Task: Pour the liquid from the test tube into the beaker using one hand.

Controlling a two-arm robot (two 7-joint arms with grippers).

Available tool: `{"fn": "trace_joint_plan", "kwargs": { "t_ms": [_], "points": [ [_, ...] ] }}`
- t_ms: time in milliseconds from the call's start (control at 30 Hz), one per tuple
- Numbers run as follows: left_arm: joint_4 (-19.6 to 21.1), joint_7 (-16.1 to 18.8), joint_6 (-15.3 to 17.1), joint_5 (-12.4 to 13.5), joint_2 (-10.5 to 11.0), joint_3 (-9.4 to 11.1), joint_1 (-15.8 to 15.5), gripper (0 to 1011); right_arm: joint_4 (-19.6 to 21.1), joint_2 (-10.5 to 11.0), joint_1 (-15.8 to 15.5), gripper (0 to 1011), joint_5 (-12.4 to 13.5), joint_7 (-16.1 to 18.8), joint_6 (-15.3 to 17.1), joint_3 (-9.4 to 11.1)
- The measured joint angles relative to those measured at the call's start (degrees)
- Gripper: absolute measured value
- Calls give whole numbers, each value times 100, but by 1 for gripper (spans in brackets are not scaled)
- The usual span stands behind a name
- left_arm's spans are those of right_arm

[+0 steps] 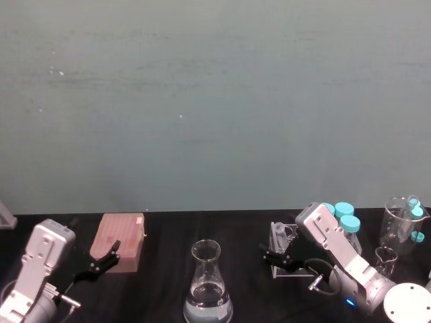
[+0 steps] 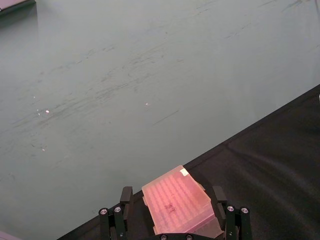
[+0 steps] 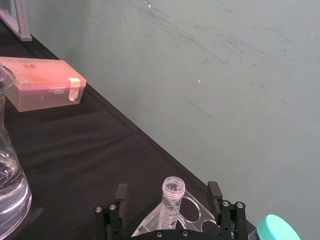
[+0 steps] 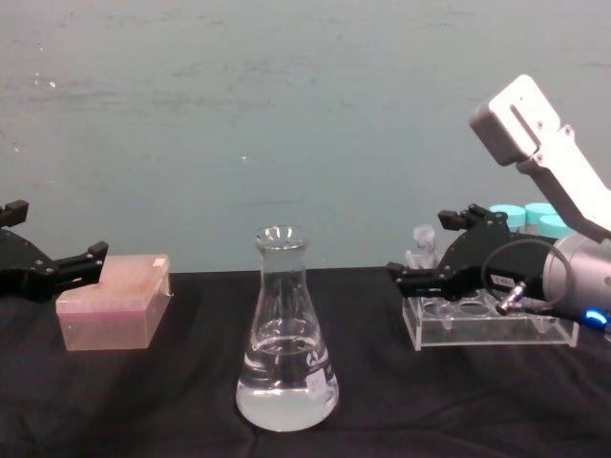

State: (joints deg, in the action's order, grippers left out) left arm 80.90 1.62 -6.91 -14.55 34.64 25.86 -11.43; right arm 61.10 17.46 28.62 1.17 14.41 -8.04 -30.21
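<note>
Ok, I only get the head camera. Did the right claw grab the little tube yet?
Observer: Not yet. The right wrist view shows the test tube standing in the clear rack between the right gripper's open fingers, gaps either side.
Operator: How full is the big flask?
Observer: Side-on in the chest view, the liquid sits in the beaker's wide lower part, well below the neck.
Operator: And the other claw?
Observer: The left wrist view shows the left gripper open, fingers either side of the pink box.
</note>
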Motion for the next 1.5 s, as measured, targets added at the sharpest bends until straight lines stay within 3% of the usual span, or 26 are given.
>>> {"fn": "trace_joint_plan", "kwargs": {
  "t_ms": [167,367,1033,1500],
  "points": [
    [0,0,0,0,0,0,0,1000,2,6,1,994,4,3,-5,-7],
    [0,0,0,0,0,0,0,1000,4,11,2,892,12,7,-9,-10],
    [0,0,0,0,0,0,0,1000,9,21,10,255,30,10,-22,-17],
    [0,0,0,0,0,0,0,1000,8,21,9,217,33,16,-24,-18]
  ]
}}
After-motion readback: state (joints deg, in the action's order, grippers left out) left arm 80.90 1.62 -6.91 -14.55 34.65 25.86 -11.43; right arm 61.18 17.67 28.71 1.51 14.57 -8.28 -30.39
